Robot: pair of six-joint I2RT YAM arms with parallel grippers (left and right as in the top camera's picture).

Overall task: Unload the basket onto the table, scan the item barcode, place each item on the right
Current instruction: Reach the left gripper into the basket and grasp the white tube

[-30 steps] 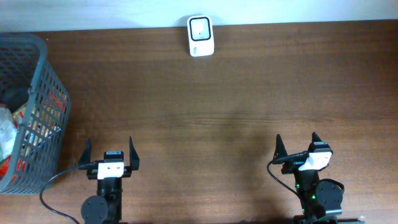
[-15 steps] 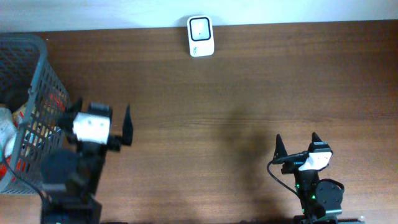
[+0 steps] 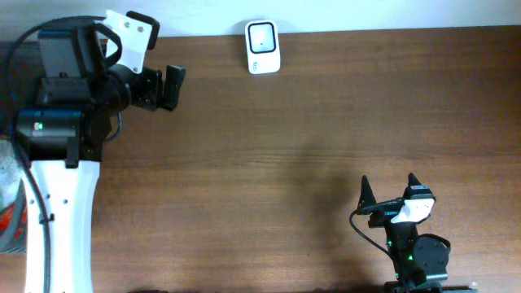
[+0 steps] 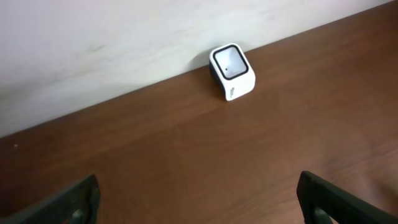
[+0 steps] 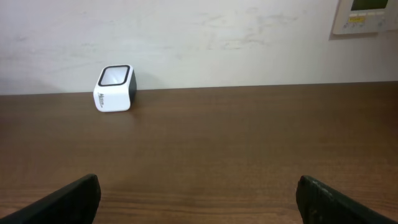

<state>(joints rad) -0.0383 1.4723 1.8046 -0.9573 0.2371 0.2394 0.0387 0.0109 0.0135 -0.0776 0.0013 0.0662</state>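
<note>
**Both grippers wide open and empty; scanner standing alone**

Finds left gripper [image 3: 163, 88] spread to full width with nothing between the jaws, held above the table [image 3: 285, 146], left of the scanner [image 3: 262, 47] and well apart from it. Finds right gripper [image 3: 388, 181] likewise spread wide and empty, far from the scanner, toward the near edge and to its right. Places the scanner upright at the far edge, against the wall. Notes packaged goods [image 3: 6, 171] well left of the scanner, mostly hidden under the left arm. Cannot make out any barcode.
</note>
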